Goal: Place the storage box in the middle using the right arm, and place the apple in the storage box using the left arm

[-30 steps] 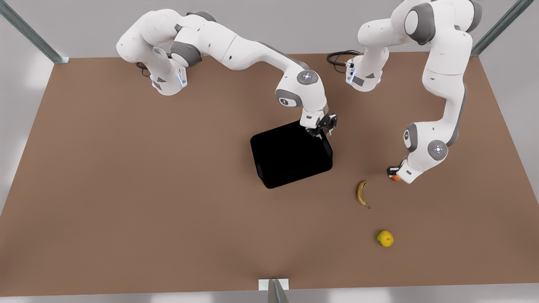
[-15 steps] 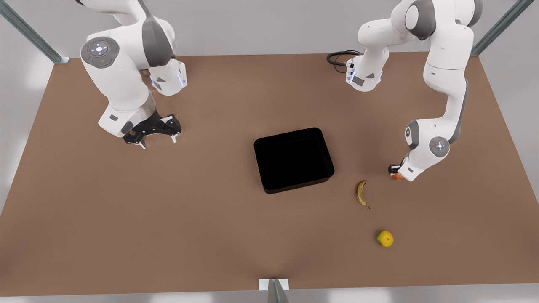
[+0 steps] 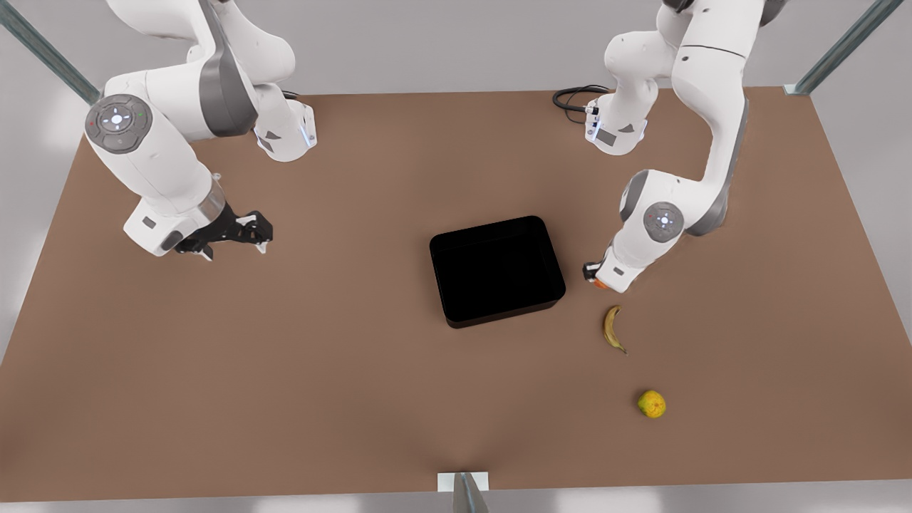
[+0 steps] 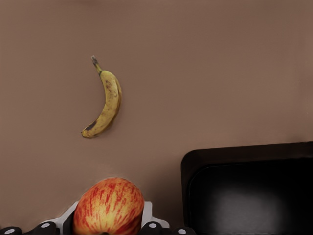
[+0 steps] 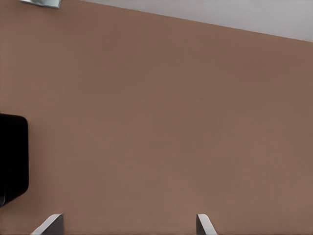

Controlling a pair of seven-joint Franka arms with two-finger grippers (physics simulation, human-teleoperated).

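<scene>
Yellow-green fruit [image 3: 651,404] sits nearest the camera on the brown tabletop [image 3: 285,370], toward the front view's right. Banana [image 3: 612,328] lies past it, long axis running roughly near-to-far with a slight curve; also seen in the left wrist view [image 4: 103,99].

Storage box [image 3: 496,270] rests flat on the tabletop around the middle, open side up, long axis running roughly across the front view, slightly skewed. Its corner shows in the left wrist view [image 4: 249,188] and an edge in the right wrist view [image 5: 12,156].

Left gripper [image 3: 597,277] is at the front view's right, just beside the box's right wall and above the banana. Left arm bends down from its base at the far edge, forearm angled toward the box, wrist pointing down. Jaws clamped on the apple [image 4: 108,206], which is held off the tabletop; only a sliver of it [image 3: 600,284] peeks under the wrist in the front view. Apple is outside the box, near its rim.

Right gripper [image 3: 235,236] hovers at the front view's left, well apart from the box. Right arm is folded, elbow high, wrist tilted toward the box side. Jaws apart, holding nothing; fingertips [image 5: 49,224] frame bare tabletop.
</scene>
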